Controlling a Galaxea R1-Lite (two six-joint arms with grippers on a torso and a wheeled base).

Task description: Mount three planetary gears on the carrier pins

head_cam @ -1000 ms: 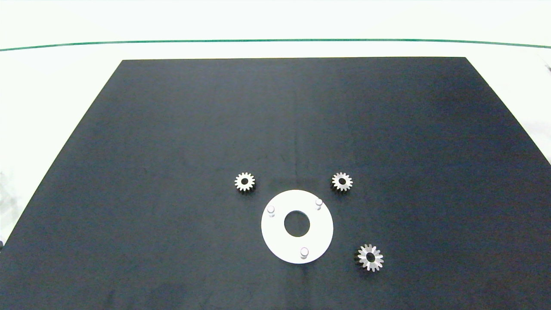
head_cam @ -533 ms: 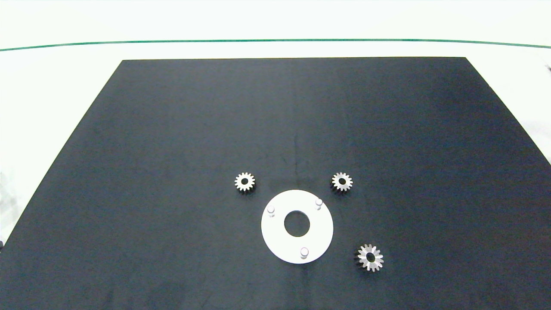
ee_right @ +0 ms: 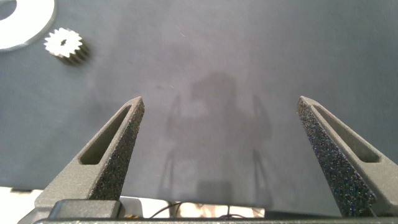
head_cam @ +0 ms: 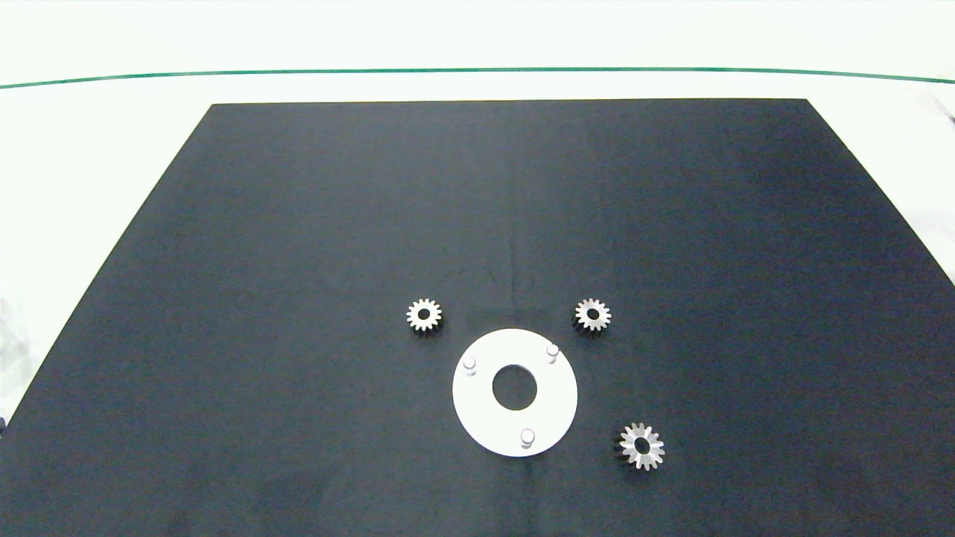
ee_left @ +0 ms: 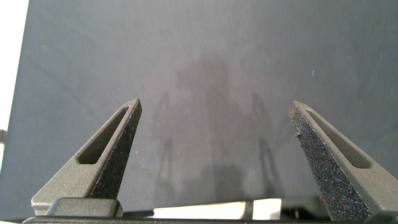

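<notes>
3 small metal gears lie flat on the black mat around a white disc: 1 to its far left, 1 to its far right, 1 to its near right. 3 pegs stand bare on the disc. No gear sits between any jaws. The left gripper and right gripper hover over bare mat, jaws spread wide.

Shiny metal gears, matt mat
</notes>
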